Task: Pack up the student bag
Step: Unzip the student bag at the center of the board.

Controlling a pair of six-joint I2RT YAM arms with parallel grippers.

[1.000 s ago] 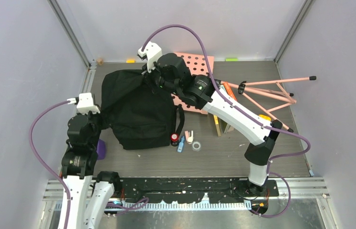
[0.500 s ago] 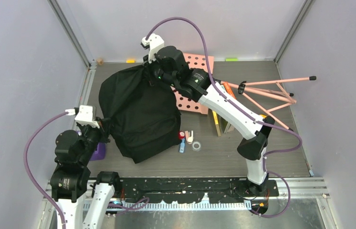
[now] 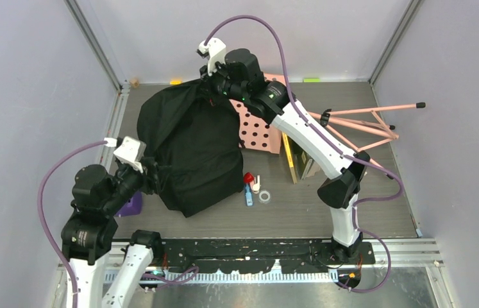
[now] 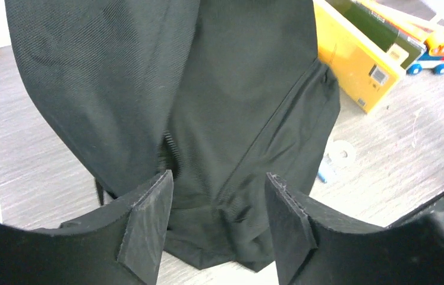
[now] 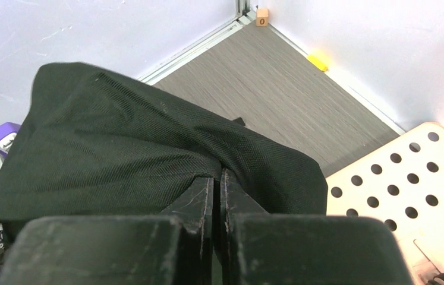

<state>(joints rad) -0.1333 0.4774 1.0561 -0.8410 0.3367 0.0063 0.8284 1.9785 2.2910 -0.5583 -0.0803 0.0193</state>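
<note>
The student bag [image 3: 192, 147] is a large black fabric backpack, hanging upright with its bottom on the table. My right gripper [image 3: 216, 90] is shut on a fold of fabric at its top and holds it up. In the right wrist view the gripper [image 5: 218, 175] pinches the black cloth [image 5: 118, 148] between closed fingers. My left gripper [image 3: 158, 177] stands open at the bag's lower left side. In the left wrist view its fingers [image 4: 148, 219] are spread, with the bag's lower end [image 4: 237, 89] just beyond them and nothing gripped.
A pink pegboard [image 3: 259, 128] leans behind the bag, and a pink folding stand [image 3: 365, 125] lies at the right. Books [image 3: 301, 160] stand beside it, one of them yellow [image 4: 356, 65]. A red item [image 3: 248, 178], a blue pen [image 3: 248, 196] and a tape ring [image 3: 264, 196] lie right of the bag. A purple object [image 3: 133, 205] is near the left arm.
My left gripper has let go of the bag's left side, opened and drawn back toward the near edge. My right gripper has moved the bag's top slightly farther back.
</note>
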